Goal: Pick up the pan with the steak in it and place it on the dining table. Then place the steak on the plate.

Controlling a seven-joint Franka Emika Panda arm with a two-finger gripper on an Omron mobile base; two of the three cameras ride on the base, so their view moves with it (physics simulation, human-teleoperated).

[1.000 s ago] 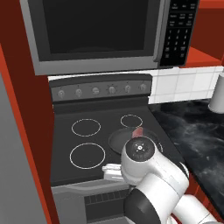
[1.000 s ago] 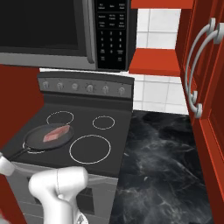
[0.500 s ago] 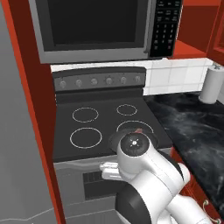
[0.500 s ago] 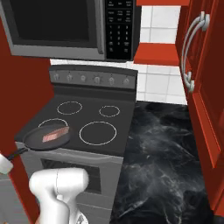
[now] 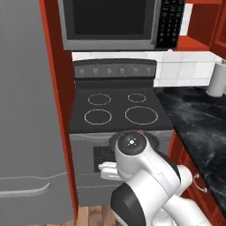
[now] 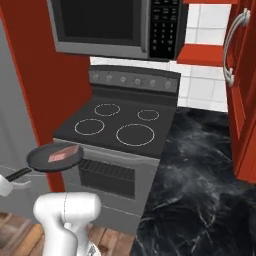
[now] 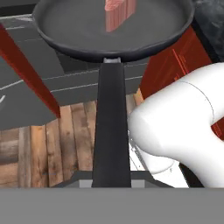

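Hand view: end effector (image 7: 111,177) grasps pan (image 7: 78,26) handle; steak (image 7: 119,13) beyond.

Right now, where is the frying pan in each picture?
Left base view: almost wholly hidden behind the robot's arm; a bit of the steak peeks out.
Right base view: the pan is lower left, off the stove's front.
Hand view: top, handle running down the middle.
Shared landmark: the stove.
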